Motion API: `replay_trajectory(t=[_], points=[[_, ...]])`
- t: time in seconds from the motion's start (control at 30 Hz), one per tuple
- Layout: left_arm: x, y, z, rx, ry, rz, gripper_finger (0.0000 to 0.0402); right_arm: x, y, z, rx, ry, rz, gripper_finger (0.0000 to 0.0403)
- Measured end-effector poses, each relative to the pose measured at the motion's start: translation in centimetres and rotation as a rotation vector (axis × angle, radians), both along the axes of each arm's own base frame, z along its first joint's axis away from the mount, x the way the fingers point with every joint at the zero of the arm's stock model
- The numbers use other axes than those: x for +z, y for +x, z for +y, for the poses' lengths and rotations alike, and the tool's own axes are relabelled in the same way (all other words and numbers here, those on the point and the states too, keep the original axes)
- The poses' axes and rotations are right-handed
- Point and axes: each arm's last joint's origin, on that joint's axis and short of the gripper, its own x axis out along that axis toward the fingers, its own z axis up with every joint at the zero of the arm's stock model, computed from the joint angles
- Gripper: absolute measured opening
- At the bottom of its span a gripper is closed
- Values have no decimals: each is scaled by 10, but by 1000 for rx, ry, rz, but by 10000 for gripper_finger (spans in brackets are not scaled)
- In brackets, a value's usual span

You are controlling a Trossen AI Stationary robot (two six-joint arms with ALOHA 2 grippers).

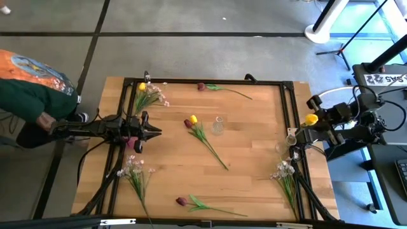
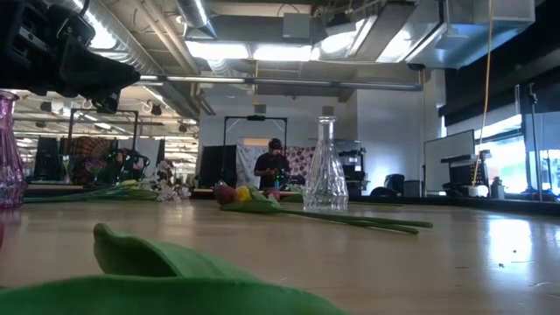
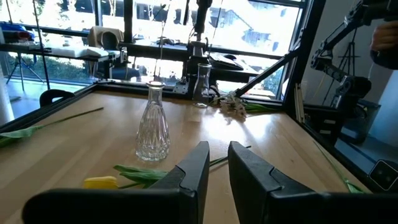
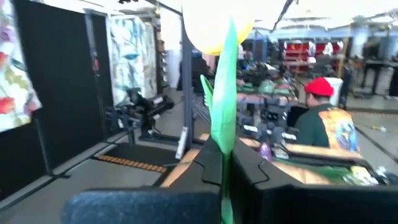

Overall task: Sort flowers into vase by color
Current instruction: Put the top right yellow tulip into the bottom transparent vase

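Right pincer [image 1: 304, 129] grips yellow tulip [image 1: 311, 119] beside edge vase [image 1: 290, 138]; left pincer [image 1: 155, 131] narrow.

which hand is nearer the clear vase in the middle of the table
Left. The left hand is a short way off the clear vase, toward the table's left side. The right hand is farther off at the right edge, holding a yellow tulip.

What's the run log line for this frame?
right gripper: shut on yellow tulip, raised by right-edge vase | left gripper: open, idle, left side
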Motion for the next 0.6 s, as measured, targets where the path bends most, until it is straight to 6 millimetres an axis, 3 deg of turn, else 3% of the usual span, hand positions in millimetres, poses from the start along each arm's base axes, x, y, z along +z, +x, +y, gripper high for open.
replay_trajectory(t=[0.6], points=[[0, 0, 0, 0, 0, 0, 57, 0, 0, -1, -31, 4, -5, 5]])
